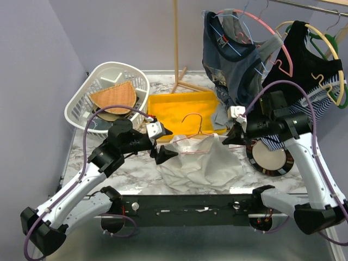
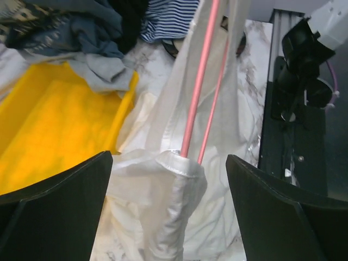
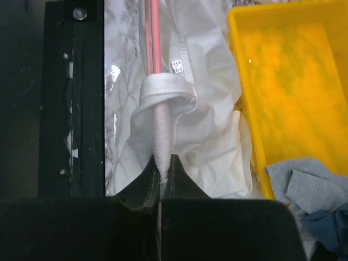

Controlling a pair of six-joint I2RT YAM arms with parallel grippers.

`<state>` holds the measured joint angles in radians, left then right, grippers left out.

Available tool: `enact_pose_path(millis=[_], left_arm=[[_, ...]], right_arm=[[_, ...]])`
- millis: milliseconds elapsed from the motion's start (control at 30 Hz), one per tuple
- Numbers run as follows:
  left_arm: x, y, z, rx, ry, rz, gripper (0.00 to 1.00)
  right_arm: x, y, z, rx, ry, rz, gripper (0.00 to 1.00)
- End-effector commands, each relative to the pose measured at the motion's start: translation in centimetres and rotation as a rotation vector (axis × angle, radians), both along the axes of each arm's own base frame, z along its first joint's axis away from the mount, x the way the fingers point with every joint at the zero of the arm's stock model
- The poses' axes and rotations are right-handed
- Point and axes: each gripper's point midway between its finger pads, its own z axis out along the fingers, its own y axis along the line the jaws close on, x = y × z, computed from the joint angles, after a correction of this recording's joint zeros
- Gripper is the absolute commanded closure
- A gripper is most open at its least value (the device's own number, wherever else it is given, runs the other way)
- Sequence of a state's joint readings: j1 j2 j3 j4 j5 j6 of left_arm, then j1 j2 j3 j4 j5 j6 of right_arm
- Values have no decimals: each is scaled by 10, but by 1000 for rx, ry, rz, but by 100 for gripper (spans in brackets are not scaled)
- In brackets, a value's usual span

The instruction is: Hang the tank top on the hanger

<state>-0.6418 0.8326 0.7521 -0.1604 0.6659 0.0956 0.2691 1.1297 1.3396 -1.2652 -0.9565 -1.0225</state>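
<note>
While your right gripper [image 3: 161, 163] was clamped on a strap of the off-white thin fabric tank top [image 1: 201, 163], your left gripper [image 2: 168, 160] sat fingers-apart around its other strap on the slim pink wire hanger [image 2: 198, 81], just beside the yellow plastic tray [image 1: 174, 109].

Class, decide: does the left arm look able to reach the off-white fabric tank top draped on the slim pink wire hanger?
Probably yes: the open left gripper faces the off-white tank top with nothing between.
</note>
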Motion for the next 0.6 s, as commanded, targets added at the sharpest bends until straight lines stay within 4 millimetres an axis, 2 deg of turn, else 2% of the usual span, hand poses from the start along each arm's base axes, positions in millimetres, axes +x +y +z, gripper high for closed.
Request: enact_pose_path(millis=[0, 33, 167, 300, 333, 400, 467, 500, 567], left_arm=[[21, 11, 82, -153, -125, 169, 1], [23, 15, 103, -168, -141, 195, 1], [40, 39, 148, -203, -136, 390, 1], [35, 63, 183, -290, -60, 521, 1], [27, 65, 192, -312, -26, 513, 1], [12, 59, 198, -334, 23, 446, 1], [1, 48, 195, -361, 114, 384, 1], [-8, 38, 191, -359, 151, 334, 1], [-11, 16, 171, -319, 207, 296, 1]], right_arm=[[-13, 11, 54, 167, -14, -81, 100], [-15, 11, 60, 181, -16, -87, 100], [-7, 6, 85, 231, -37, -159, 100], [2, -1, 105, 259, -86, -245, 100], [2, -2, 111, 270, -86, -267, 100], [9, -5, 121, 278, -120, -306, 99], [13, -6, 133, 295, -128, -333, 100], [19, -6, 135, 295, -127, -349, 100], [22, -6, 144, 314, -127, -367, 100]])
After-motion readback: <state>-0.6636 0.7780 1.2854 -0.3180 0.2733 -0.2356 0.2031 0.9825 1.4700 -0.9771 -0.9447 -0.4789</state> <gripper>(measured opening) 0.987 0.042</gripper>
